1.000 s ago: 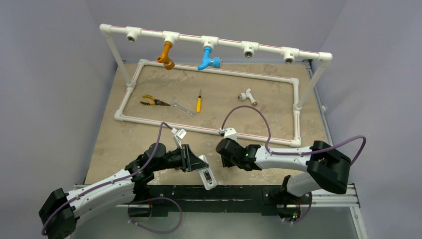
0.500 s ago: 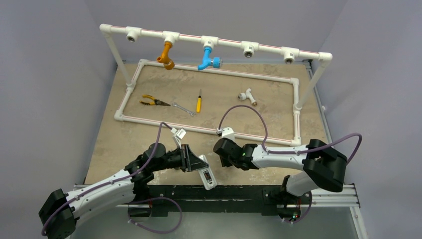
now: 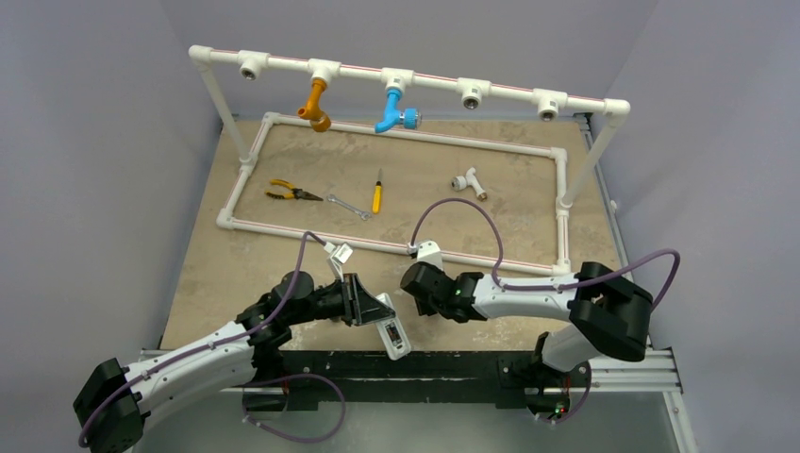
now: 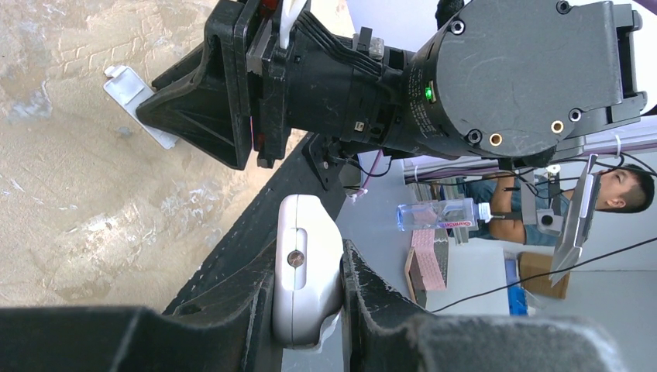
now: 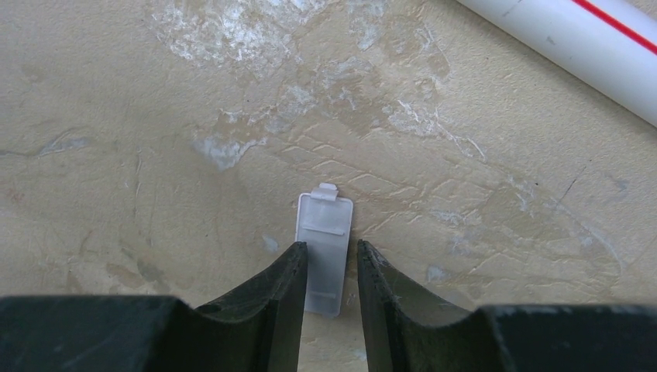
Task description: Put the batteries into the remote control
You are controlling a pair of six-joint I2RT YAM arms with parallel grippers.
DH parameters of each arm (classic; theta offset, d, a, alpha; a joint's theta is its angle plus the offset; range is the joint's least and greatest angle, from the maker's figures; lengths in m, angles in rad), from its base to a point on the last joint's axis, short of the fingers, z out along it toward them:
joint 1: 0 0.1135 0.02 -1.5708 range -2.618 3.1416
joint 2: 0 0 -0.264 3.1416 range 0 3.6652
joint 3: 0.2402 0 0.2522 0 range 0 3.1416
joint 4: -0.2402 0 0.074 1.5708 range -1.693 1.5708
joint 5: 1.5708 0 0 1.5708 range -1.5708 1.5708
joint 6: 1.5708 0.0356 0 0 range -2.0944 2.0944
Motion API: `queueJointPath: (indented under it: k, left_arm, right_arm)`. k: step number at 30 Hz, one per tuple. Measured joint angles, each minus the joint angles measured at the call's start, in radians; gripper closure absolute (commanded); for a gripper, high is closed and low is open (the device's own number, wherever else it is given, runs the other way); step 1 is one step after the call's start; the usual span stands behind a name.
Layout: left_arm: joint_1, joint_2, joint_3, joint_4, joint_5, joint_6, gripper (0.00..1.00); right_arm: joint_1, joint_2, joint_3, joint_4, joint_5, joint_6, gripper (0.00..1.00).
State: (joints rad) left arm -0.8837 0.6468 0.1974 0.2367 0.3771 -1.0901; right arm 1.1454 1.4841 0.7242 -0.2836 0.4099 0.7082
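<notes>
1. My left claw (image 4: pixel 307 257): closed hard on the remote control (image 4: pixel 306 302), one finger on top, the other beneath. The white handset juts out of the grip over the table's near edge. In the overhead view a dark recess shows on its upper face. I cannot make out any batteries.

2. My right claw (image 5: pixel 327 252): just beyond the left one, pointing down at the table (image 3: pixel 245 255). Its jaws are narrow. The cover (image 5: pixel 325 229), a small flat white rectangle with a tab at its far end, lies flat on the surface between the two fingers (image 5: pixel 279 298). I cannot tell whether they press on it or only flank it.

3. Pipe frame (image 3: pixel 415 140): a white rectangle lying on the table beyond both claws.

4. Inside the frame, left to right:
- yellow-handled pliers (image 3: pixel 288 192)
- a silver spanner (image 3: pixel 349 207)
- a yellow-handled screwdriver (image 3: pixel 377 195)
- well apart to the right, a white pipe tee (image 3: pixel 468 181)

5. Overhead rail (image 3: pixel 434 83): white pipe on two posts at the far edge. An orange tap (image 3: pixel 316 106) and a blue tap (image 3: pixel 391 110) hang from it side by side.
</notes>
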Motion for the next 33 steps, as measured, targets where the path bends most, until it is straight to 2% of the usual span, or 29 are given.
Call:
queueJointPath:
  k: [10,26,33]
  left_arm:
    - [0.0,-0.003,0.0,0.0,0.0,0.0,1.0]
    - [0.0,-0.01,0.0,0.0,0.0,0.0,1.0]
    - [0.0,-0.013,0.0,0.0,0.0,0.0,1.0]
  right_arm:
    - [0.0,-0.102,-0.094,0.048,-0.035,0.035,0.69]
    - [-0.001,-0.089,-0.098,0.114,-0.092,0.048,0.67]
    - [-0.001,-0.086,-0.096,0.112,-0.089,0.051,0.69]
